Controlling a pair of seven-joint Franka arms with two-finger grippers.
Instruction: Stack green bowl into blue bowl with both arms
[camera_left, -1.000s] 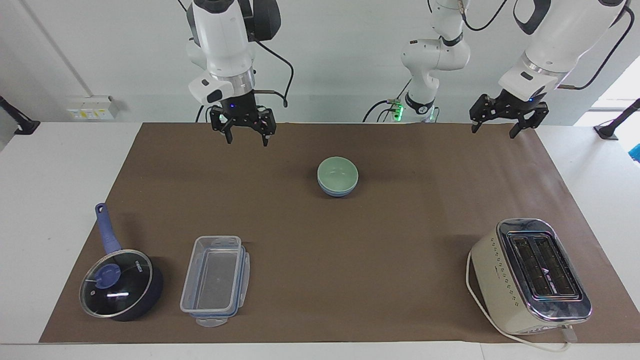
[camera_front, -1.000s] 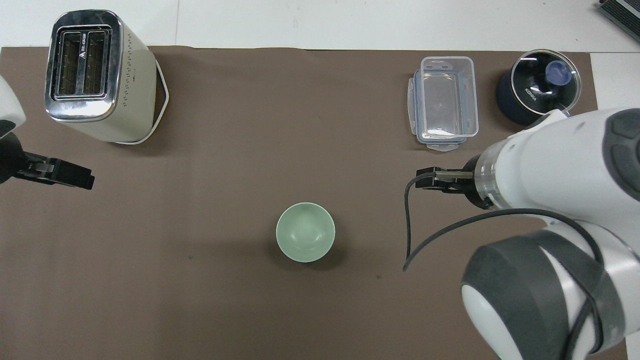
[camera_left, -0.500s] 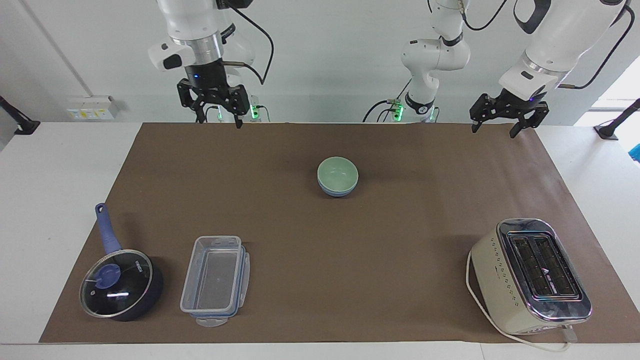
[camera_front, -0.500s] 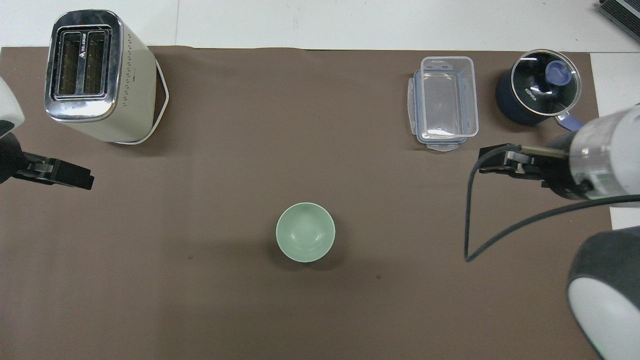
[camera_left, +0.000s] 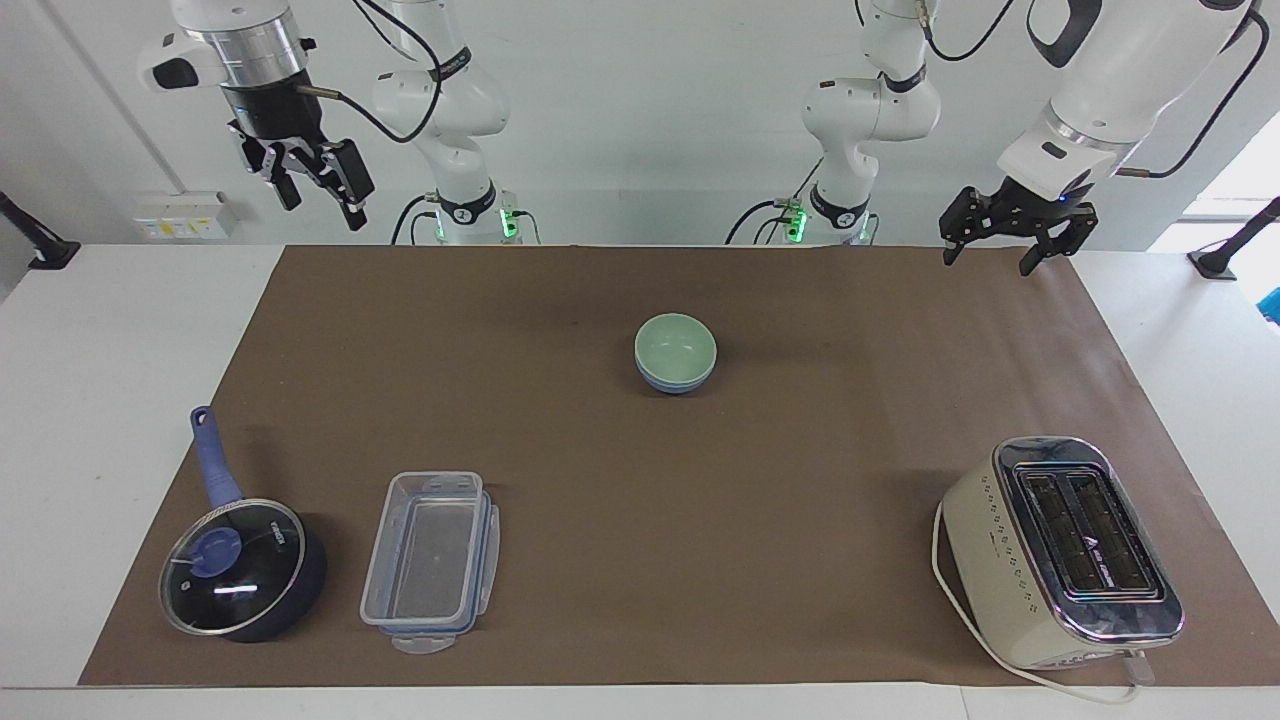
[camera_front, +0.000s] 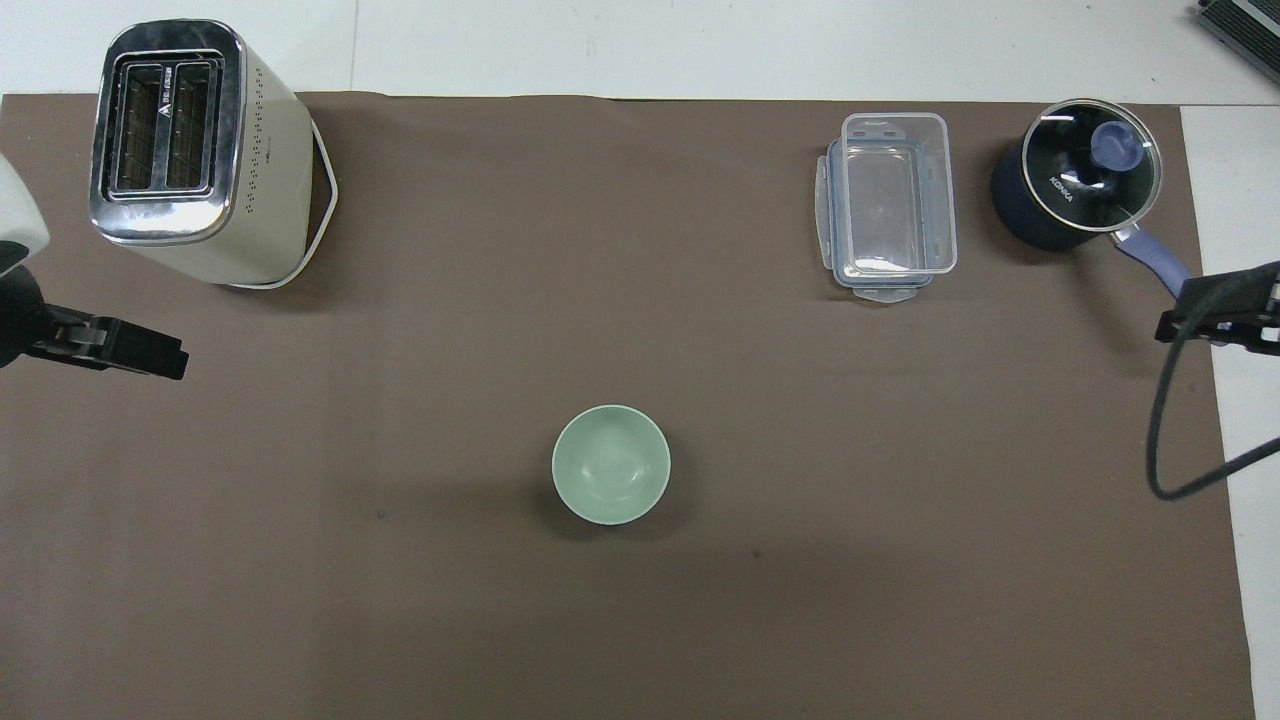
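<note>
The green bowl sits nested in the blue bowl on the middle of the brown mat. Only a blue band shows below the green rim. In the overhead view the green bowl hides the blue one. My right gripper is open and empty, raised high over the mat's side at the right arm's end. My left gripper is open and empty, and waits in the air over the mat's side at the left arm's end. Neither gripper touches the bowls.
A cream toaster stands farther from the robots at the left arm's end. A clear plastic container and a dark blue saucepan with a glass lid stand farther from the robots at the right arm's end.
My right gripper has risen and swung away from the bowls toward the right arm's end of the table. The left arm and the stacked bowls have not moved.
</note>
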